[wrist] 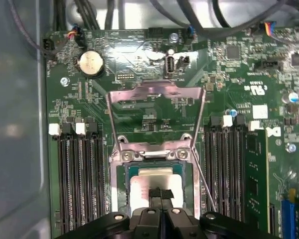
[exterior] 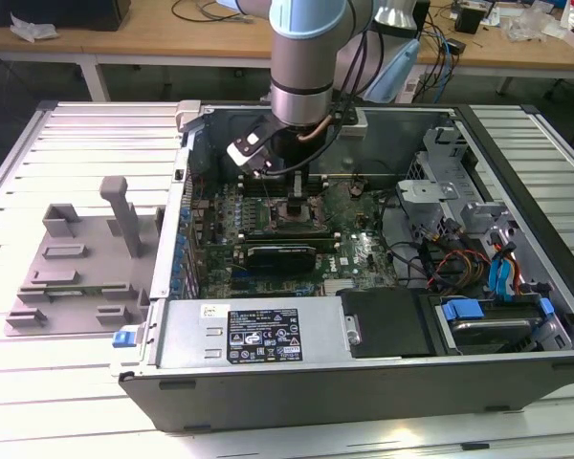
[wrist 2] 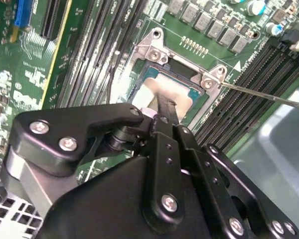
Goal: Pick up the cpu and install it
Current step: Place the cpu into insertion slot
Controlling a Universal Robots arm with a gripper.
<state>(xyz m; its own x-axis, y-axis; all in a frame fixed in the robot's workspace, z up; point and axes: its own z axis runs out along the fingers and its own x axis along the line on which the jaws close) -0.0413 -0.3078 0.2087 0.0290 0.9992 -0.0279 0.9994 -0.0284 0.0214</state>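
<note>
The cpu lies flat inside the open socket frame on the green motherboard, silver top up. The second wrist view has the cpu just beyond my fingertips. My gripper hangs directly over it with the two black fingers pressed together, their tips at or just above the silver top; contact cannot be told. Nothing sits between the fingers. The socket's metal load plate stands swung open, and its thin lever rod sticks out to the side. In the exterior view my gripper reaches down into the computer case.
Black memory slots run along both sides of the socket. The case walls, a silver power supply, a drive cage and loose cables crowd around. A grey plastic tray stands on the slatted table at the exterior view's left.
</note>
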